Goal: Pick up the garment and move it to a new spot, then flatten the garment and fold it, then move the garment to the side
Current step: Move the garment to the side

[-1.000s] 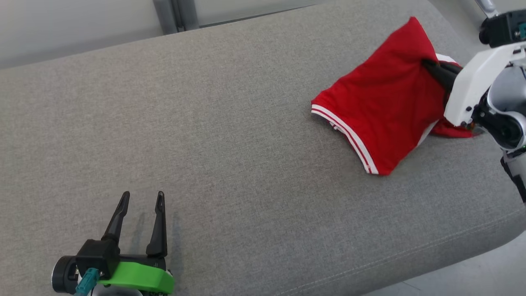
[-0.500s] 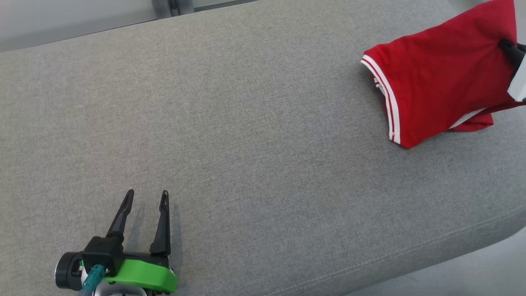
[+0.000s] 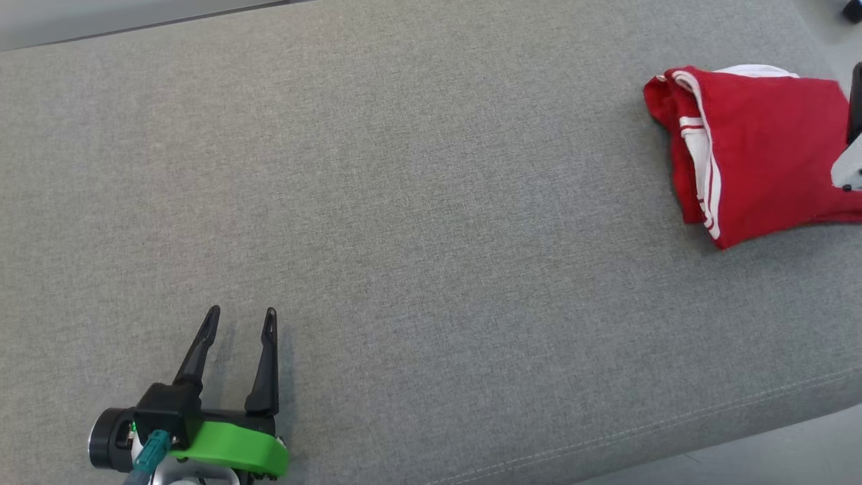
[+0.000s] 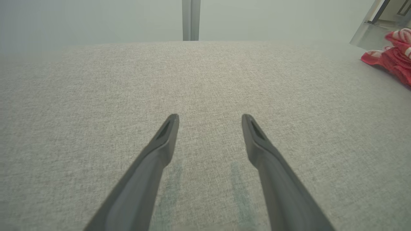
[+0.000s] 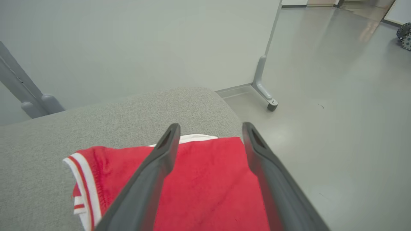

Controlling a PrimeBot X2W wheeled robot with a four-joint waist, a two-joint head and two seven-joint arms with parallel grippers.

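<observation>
The garment point(image 3: 761, 155), red with white stripes along its edges, lies folded at the far right end of the grey cushion point(image 3: 404, 202). It also shows in the left wrist view as the garment point(image 4: 393, 54) at the right edge. In the right wrist view my right gripper point(image 5: 210, 126) stands open just above the garment point(image 5: 205, 179), fingers apart with nothing between them. My left gripper point(image 3: 241, 318) rests open over bare cushion at the lower left, far from the garment; its fingers point(image 4: 163, 141) are spread.
The cushion's rounded right end point(image 5: 205, 96) drops off to a smooth grey floor point(image 5: 337, 112). A partition's wheeled foot point(image 5: 266, 96) stands on that floor near the cushion's corner. A pale wall runs behind the cushion.
My right gripper has opened and let the garment go; it now lies settled on the cushion's right end. The head camera has shifted, so the scene slid in the picture. The left gripper stayed put.
</observation>
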